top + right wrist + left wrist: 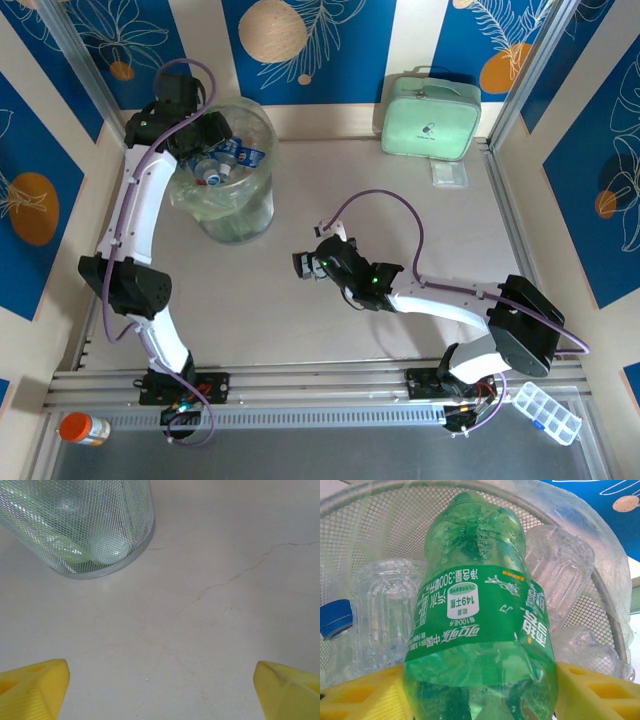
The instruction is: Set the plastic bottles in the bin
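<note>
My left gripper (205,135) hangs over the bin (262,122), a round mesh bucket lined with a pale bag. In the left wrist view a green plastic bottle (480,610) with a green label fills the gap between the yellow fingers (360,692) and touches both, its base pointing down into the bin (385,525). Clear bottles (385,610) and a blue cap (335,617) lie below it. My right gripper (303,265) sits low at mid-table, open over bare tabletop (160,690). The bin (85,525) stands beyond it to the upper left.
A mint green zipped case (430,117) stands at the back right with a small clear packet (449,173) in front of it. An orange pill bottle (84,429) lies at the near left and a clear compartment box (547,412) at the near right, both off the table.
</note>
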